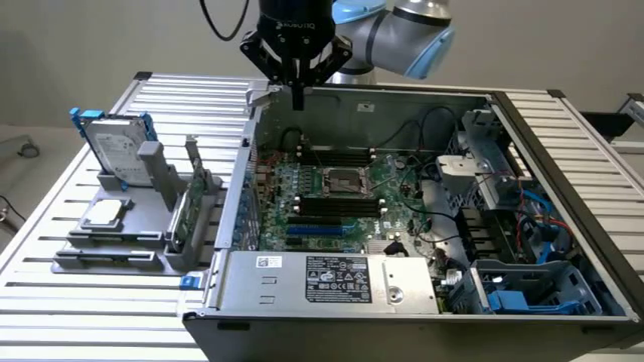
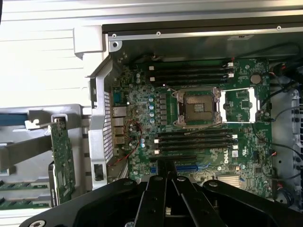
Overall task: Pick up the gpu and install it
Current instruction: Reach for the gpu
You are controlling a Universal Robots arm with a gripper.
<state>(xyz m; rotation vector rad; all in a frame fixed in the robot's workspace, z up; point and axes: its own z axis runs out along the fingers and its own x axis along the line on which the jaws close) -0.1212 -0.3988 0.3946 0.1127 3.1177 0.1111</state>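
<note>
- A robot arm [image 1: 403,30] hangs its jaws over the back rim of an open computer case [image 1: 393,113]. The jaws are pressed together and carry nothing.
- The graphics card [image 1: 198,197] stands on edge in a grey rack [image 1: 121,245] outside the case, to the exterior view's left. It is just beside the case's perforated end wall [image 2: 108,137].
- That wall stands between the graphics card and the mainboard [image 2: 246,156] on the floor of the case.
- A drive and a small processor share the rack, farther from the case than the card. The drive is upright in a blue frame [image 1: 113,147] and the processor lies flat [image 1: 105,213].
- Inside the case there is one processor socket [image 2: 199,106], with two banks of black memory slots [image 2: 194,142], one on either side of it.
- Black cables [image 1: 433,121] loop across the inside of the case.
- One labelled power supply box [image 1: 337,279] sits at the end of the case nearest the exterior camera, with a blue plastic bay [image 1: 513,302] beside it.
- The case and the rack rest on one slatted metal worktop [image 1: 81,317].
</note>
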